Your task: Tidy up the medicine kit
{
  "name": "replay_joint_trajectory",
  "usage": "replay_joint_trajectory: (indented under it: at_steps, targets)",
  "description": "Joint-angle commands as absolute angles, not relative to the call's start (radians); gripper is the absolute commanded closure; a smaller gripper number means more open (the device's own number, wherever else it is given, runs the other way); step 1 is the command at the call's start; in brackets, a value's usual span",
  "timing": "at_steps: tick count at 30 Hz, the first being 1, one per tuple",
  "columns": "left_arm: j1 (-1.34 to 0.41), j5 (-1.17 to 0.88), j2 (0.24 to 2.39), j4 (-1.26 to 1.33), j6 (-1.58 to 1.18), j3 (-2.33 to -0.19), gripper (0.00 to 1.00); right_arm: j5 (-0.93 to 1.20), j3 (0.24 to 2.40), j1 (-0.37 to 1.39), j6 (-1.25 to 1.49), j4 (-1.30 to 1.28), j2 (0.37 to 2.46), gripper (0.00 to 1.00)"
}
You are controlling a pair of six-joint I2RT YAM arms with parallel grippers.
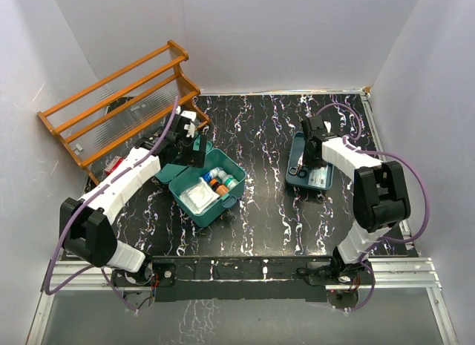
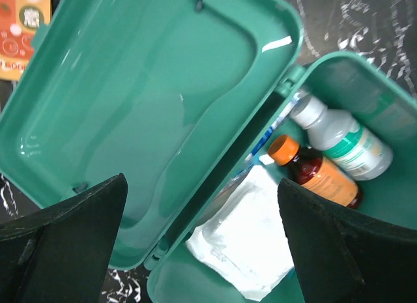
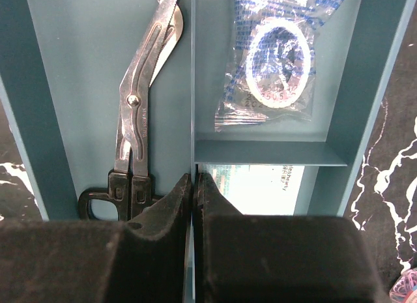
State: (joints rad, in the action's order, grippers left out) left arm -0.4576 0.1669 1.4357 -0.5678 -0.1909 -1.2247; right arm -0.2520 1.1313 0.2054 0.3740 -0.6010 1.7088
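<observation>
The medicine kit [image 1: 226, 204] lies open left of centre, its lid [image 2: 143, 107] swung back. Inside are a white bottle [image 2: 345, 140], a brown bottle with an orange cap [image 2: 313, 173] and a white gauze pouch [image 2: 251, 238]. My left gripper [image 1: 194, 148] hovers over the hinge, and in the left wrist view the left gripper [image 2: 202, 244] is open with nothing between its fingers [image 2: 65, 238]. My right gripper [image 1: 308, 148] is down in the flat divided tray [image 1: 291, 180]. In the right wrist view the right gripper [image 3: 193, 180] is shut on the tray's thin middle divider [image 3: 193, 88].
The tray holds metal scissors [image 3: 140, 101] in its left compartment, a bagged white ring [image 3: 280, 62] in the upper right one and a white printed packet [image 3: 260, 189] below it. A wooden rack [image 1: 119, 104] stands at the back left. An orange box [image 2: 23, 29] lies beyond the lid.
</observation>
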Motion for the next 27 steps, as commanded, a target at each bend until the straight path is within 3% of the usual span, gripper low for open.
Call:
replay_joint_trajectory:
  at_steps: [1, 6, 13, 20, 27]
  targets:
    - [-0.441, 0.224, 1.467, -0.688, -0.233, -1.228, 0.03, -0.281, 1.150, 0.203, 0.397, -0.565, 1.639, 1.00]
    - [-0.422, 0.199, 1.535, -0.764, -0.273, -1.254, 0.17, -0.278, 1.149, 0.204, 0.398, -0.568, 1.631, 1.00]
    - [-0.422, 0.162, 1.538, -0.770, -0.296, -1.249, 0.48, -0.276, 1.141, 0.204, 0.406, -0.564, 1.624, 1.00]
    - [-0.422, 0.148, 1.565, -0.790, -0.296, -1.301, 0.69, -0.279, 1.144, 0.204, 0.418, -0.558, 1.620, 1.00]
    - [-0.423, 0.086, 1.610, -0.804, -0.353, -1.361, 0.75, -0.279, 1.168, 0.204, 0.424, -0.568, 1.612, 1.00]
